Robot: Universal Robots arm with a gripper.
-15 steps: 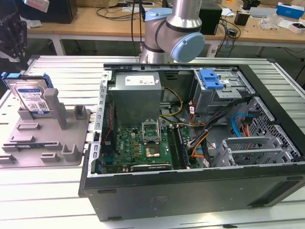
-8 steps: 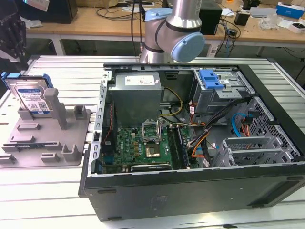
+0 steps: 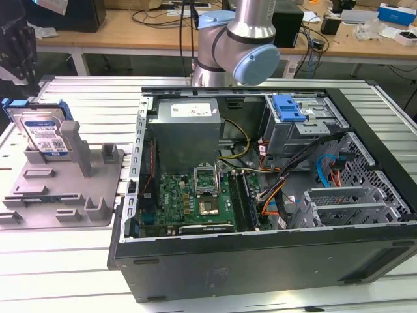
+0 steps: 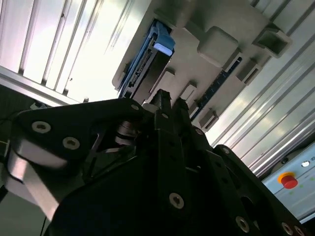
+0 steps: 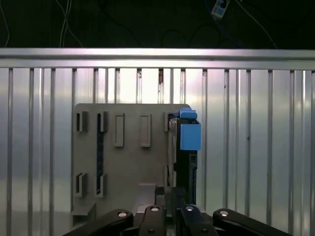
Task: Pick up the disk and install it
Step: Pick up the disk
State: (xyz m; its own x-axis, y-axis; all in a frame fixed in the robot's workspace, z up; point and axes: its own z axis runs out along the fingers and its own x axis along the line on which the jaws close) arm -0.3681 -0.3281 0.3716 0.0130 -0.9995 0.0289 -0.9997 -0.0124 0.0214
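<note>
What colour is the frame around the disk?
Blue; the disk shows best in the exterior view.

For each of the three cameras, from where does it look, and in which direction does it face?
Exterior view: off the arm, high, looking down at the open computer case; the disk stands in a grey holder at the exterior view's left; the arm shows.
First wrist view: on the wrist, looking down on the holder; the hand shows.
Second wrist view: on the wrist, looking slantwise past the hand at the holder.
Both wrist views share hand, holder and disk.
</note>
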